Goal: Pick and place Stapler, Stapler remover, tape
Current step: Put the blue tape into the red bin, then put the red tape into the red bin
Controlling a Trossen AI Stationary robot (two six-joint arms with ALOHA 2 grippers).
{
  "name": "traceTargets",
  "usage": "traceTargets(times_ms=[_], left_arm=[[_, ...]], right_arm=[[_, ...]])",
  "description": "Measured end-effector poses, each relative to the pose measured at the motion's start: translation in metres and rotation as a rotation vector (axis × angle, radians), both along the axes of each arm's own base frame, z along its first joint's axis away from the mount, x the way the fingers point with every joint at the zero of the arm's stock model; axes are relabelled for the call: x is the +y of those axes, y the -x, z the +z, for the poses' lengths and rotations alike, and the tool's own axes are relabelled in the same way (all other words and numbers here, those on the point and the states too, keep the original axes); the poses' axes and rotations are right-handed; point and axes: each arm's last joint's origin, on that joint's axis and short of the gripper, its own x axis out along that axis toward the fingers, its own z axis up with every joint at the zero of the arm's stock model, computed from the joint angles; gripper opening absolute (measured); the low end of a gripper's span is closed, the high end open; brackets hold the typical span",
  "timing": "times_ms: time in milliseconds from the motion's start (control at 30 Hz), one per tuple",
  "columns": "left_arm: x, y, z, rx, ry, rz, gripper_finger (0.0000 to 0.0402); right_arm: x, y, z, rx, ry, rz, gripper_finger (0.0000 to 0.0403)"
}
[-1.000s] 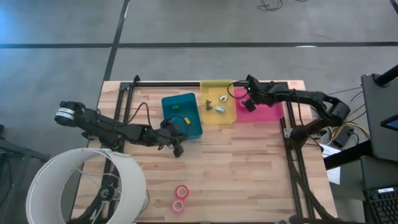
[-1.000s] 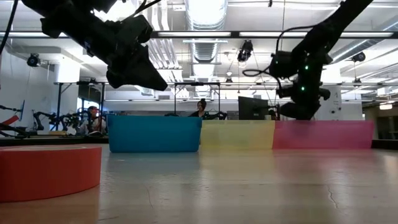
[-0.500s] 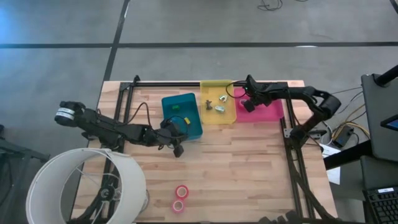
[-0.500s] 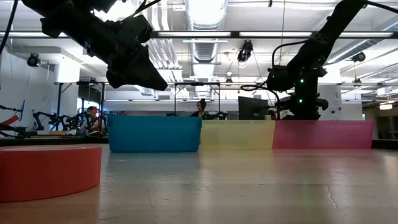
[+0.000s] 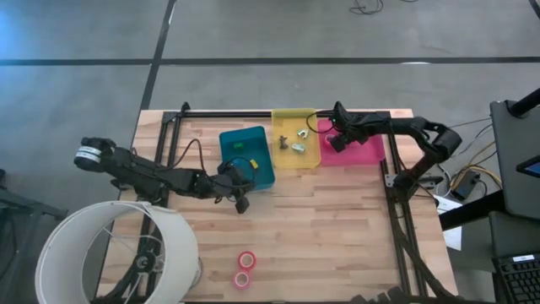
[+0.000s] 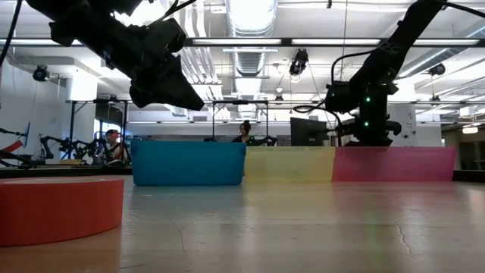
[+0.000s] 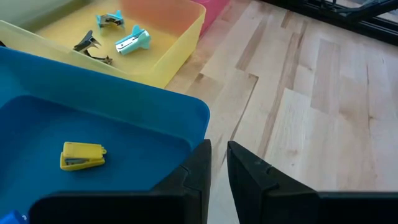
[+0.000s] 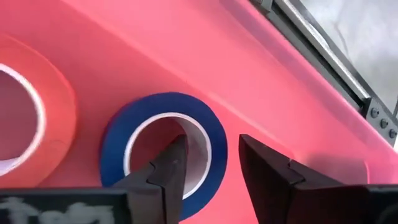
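In the pink bin (image 5: 364, 149), at the bench's far right, the right end effector (image 8: 208, 165) is seen low over a blue tape roll (image 8: 163, 146). Its fingers are parted, one inside the roll's open centre, one outside the wall; whether the wall is touched cannot be told. A red tape roll (image 8: 28, 115) lies just beside the blue one. Two more red rolls (image 5: 244, 270) rest on the near bench, well apart from the bins.

Handling, judged: the rolls are taken to be light and stiff, with smooth sides. A pinch across the ring wall, as now set up, is thought the soundest hold; an outer-rim pinch would likely slip.

The left end effector (image 7: 214, 168) hangs at the blue bin's (image 7: 118, 106) near corner, fingers nearly closed, nothing held. A yellow stapler (image 7: 83, 155) lies inside the blue bin. Staple removers (image 7: 132, 41) lie in the yellow bin (image 5: 296, 157).

Surface: pale wooden planks (image 5: 337, 219), flat and dry-looking, with a black frame (image 5: 396, 219) along the sides. A white lampshade-like drum (image 5: 118, 253) overhangs the near left corner.

Room: open workshop, ceiling lights and ducts; people are seated far behind the bins in the low view.
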Motion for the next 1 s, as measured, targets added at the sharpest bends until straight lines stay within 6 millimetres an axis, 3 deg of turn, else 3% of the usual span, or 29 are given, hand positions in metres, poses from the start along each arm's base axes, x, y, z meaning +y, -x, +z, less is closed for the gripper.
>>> traceTargets(times_ms=[367, 700, 1000], left_arm=[[0.0, 0.0, 0.0, 0.01, -0.027, -0.018, 0.0053], [-0.007, -0.001, -0.001, 0.046, -0.027, -0.287, 0.0053], [-0.016, -0.001, 0.001, 0.013, 0.056, -0.605, 0.0053]], right_arm=[[0.02, -0.001, 0.037, -0.148, 0.083, -0.043, 0.0153], [0.079, -0.017, 0.079, -0.404, 0.07, 0.096, 0.014], [0.134, -0.041, 0.079, -0.463, 0.011, 0.278, 0.0136]])
